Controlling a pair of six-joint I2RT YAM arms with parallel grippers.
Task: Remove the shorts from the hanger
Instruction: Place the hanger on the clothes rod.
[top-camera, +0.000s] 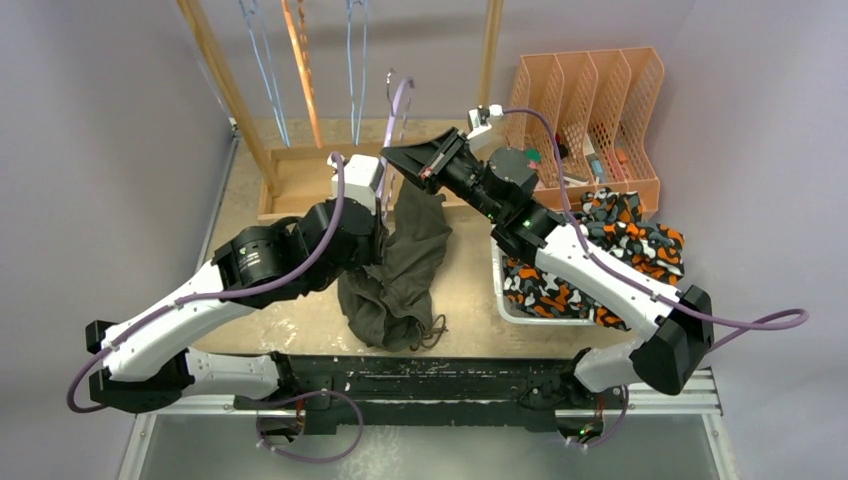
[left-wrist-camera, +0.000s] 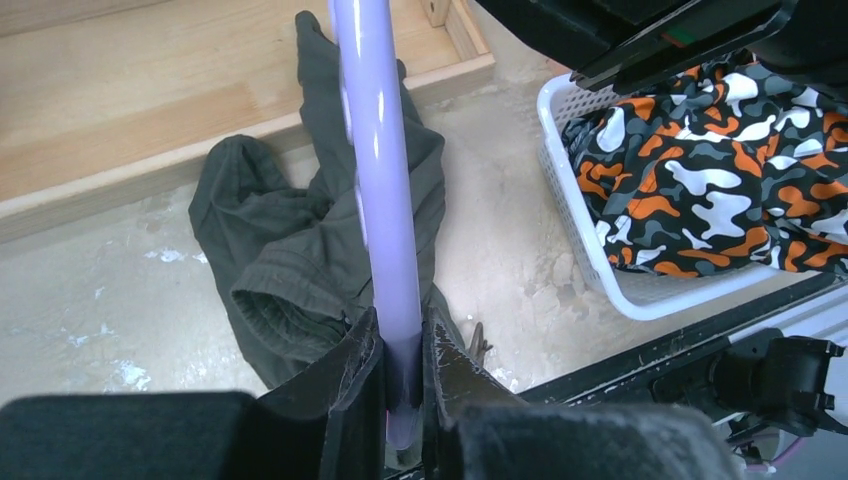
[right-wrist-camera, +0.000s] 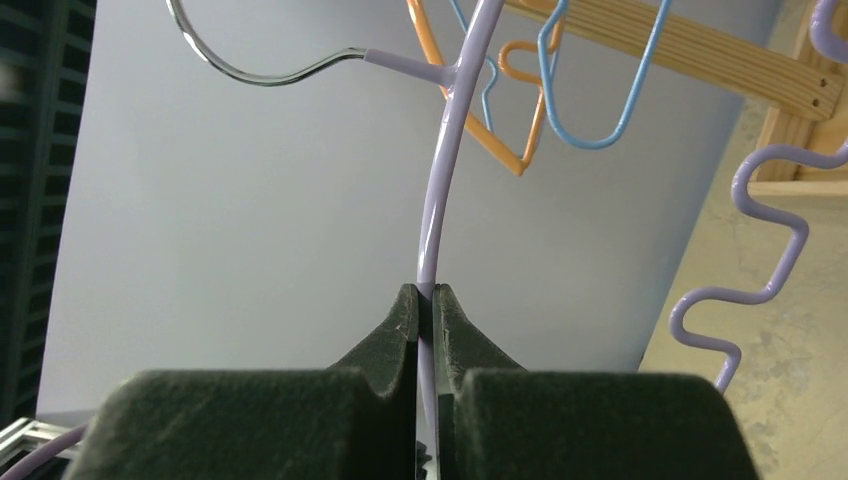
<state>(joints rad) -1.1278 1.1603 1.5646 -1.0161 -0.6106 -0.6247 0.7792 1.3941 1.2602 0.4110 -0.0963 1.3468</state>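
Note:
The olive-green shorts (top-camera: 405, 265) are off the lilac hanger (top-camera: 395, 120), heaped on the table. In the left wrist view the shorts (left-wrist-camera: 290, 250) lie behind the hanger's thick bar (left-wrist-camera: 375, 170), and my left gripper (left-wrist-camera: 403, 350) is shut on that bar. My right gripper (right-wrist-camera: 426, 295) is shut on the hanger's thin wire (right-wrist-camera: 445, 180), higher up. In the top view the right gripper (top-camera: 425, 165) is just above the left one (top-camera: 385, 212). Orange-black-white camo shorts (top-camera: 620, 250) fill a white basket (top-camera: 503, 300).
Blue and orange hangers (top-camera: 300, 70) hang on a wooden rack whose base tray (top-camera: 300, 180) lies at the back left. An orange file organizer (top-camera: 590, 110) stands at the back right. The basket's rim (left-wrist-camera: 590, 250) is close to the right of the shorts.

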